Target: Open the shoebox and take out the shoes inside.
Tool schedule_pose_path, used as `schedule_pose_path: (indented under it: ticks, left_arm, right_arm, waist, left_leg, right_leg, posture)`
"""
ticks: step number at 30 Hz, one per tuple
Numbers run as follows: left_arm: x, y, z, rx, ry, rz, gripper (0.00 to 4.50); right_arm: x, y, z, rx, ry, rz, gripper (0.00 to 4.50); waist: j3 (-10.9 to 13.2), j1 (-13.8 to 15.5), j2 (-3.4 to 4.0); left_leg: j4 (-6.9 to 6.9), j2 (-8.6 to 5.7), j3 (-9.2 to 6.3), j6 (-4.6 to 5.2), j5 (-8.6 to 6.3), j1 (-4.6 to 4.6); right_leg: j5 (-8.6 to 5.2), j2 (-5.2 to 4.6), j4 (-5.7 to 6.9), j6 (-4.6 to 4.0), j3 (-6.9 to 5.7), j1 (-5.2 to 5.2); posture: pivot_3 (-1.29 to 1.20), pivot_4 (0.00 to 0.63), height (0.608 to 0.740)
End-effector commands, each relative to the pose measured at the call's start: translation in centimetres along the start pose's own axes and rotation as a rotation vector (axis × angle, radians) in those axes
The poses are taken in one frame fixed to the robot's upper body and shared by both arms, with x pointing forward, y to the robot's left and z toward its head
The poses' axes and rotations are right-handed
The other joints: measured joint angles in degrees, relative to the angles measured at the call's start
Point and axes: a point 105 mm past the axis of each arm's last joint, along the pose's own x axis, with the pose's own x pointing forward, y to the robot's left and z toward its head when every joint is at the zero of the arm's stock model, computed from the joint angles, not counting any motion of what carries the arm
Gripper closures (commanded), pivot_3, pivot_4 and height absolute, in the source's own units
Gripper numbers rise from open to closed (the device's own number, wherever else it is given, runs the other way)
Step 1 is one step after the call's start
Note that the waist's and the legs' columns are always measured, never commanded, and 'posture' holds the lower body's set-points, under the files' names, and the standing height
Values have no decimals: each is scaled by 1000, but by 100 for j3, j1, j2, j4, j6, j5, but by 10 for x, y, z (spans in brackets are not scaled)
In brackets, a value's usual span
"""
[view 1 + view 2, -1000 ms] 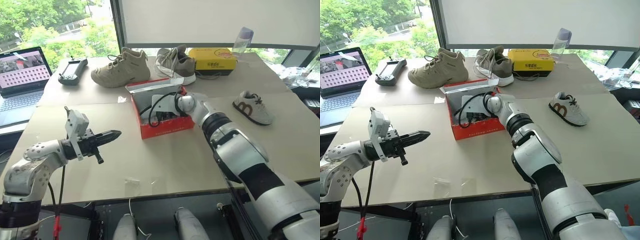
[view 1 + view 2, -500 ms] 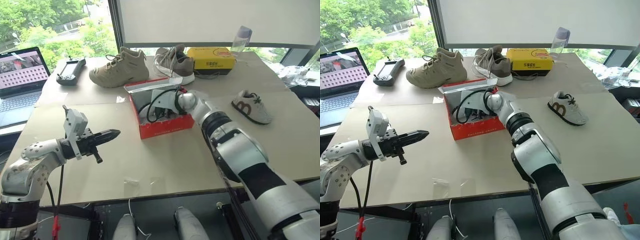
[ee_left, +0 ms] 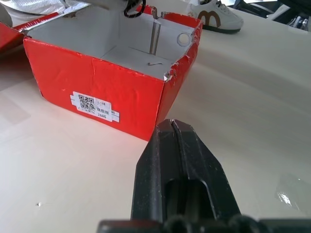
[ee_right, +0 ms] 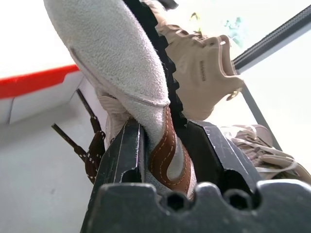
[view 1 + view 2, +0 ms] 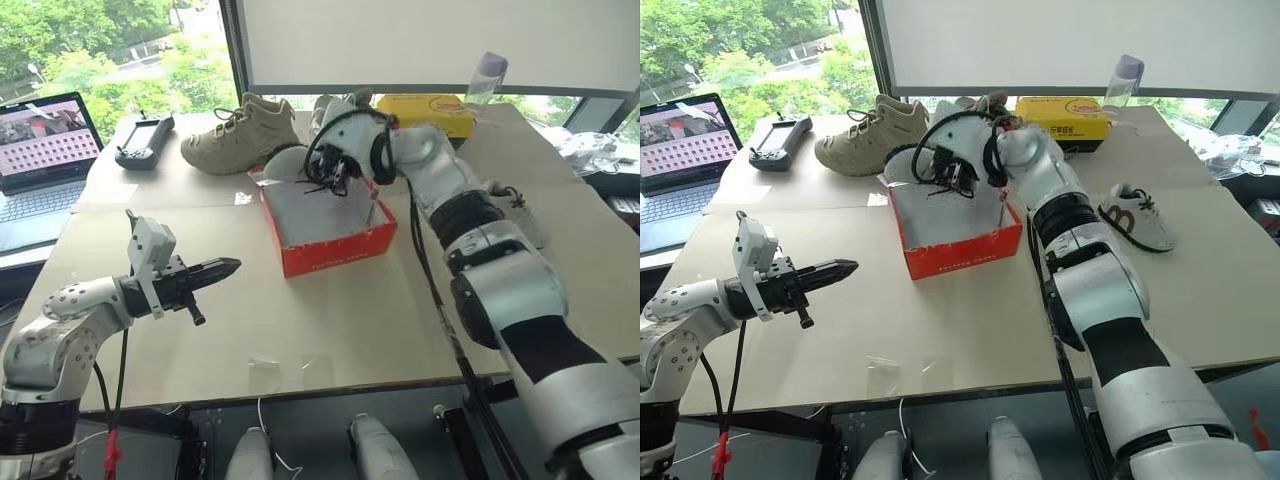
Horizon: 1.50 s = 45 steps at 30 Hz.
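We can only spot a white QR-code sticker (image 3: pixel 94 105) on the red shoebox (image 3: pixel 112 92), its print too tiny to read.

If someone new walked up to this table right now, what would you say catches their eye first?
Most likely the right end effector, raised above the open red shoebox at the table's middle and clamped on a small grey-white sneaker with a brown side mark. Its twin lies on the table to the right of the box. The left end effector hangs shut over the near left of the table.
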Motion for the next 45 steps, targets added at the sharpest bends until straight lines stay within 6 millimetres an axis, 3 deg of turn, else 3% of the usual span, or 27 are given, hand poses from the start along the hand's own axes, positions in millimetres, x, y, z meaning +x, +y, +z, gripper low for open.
schedule_pose_path:
  ticks: [1, 12, 17, 27, 31, 36, 45]
  left_arm:
    - [1, 0, 9, 41, -12, -9, 4500]
    - [3, 1, 9, 46, -11, -17, 4500]
    - [4, 1, 9, 45, -11, -21, 4500]
    - [5, 1, 9, 42, -12, -22, 4500]
    - [5, 1, 8, 42, -12, -23, 4500]
    - [5, 0, 8, 41, -12, -23, 4500]
    - [4, 0, 8, 41, -9, -20, 4500]
  right_arm:
    - [-15, -25, 20, 97, -89, -82, 2974]
    - [-26, -35, 17, 275, -125, -121, 2974]
    - [-27, -31, 13, 267, -89, -101, 4391]
    - [-26, -13, -15, 166, 39, -49, 4391]
    - [-29, -9, -19, 143, 56, -14, 3416]
    - [-34, -15, -33, 114, 119, -46, 1719]
    - [-33, 2, -59, 200, 191, 23, 1719]
  waist:
    - [0, 0, 0]
    - [0, -11, 0]
    - [0, -3, 0]
    - [0, 0, 0]
    - [0, -7, 0]
    - [0, -5, 0]
    - [0, -4, -1]
  left_leg:
    - [0, 0, 1, 0, 0, 0]
    - [0, 0, 2, 0, 0, -1]
    - [0, 0, 3, 0, 0, -2]
    - [0, 0, 3, 0, 0, -3]
    - [1, -1, 3, 0, 0, -5]
    - [0, 0, 4, 0, 0, -4]
    - [1, 0, 3, 0, 0, -4]
  right_leg:
    - [0, 0, 0, 0, 0, 0]
    - [0, 0, 0, 0, 2, -3]
    - [0, 0, 0, 0, 2, -3]
    - [0, 0, -1, 0, 2, -4]
    - [0, 0, -1, 0, 3, -5]
    - [0, 0, -1, 0, 3, -6]
    - [0, 0, -1, 0, 3, -6]
  posture:
    - [0, 150, 712]
    - [0, 150, 712]
    - [0, 150, 712]
    - [0, 150, 712]
    - [0, 150, 712]
    - [0, 150, 712]
    - [0, 150, 712]
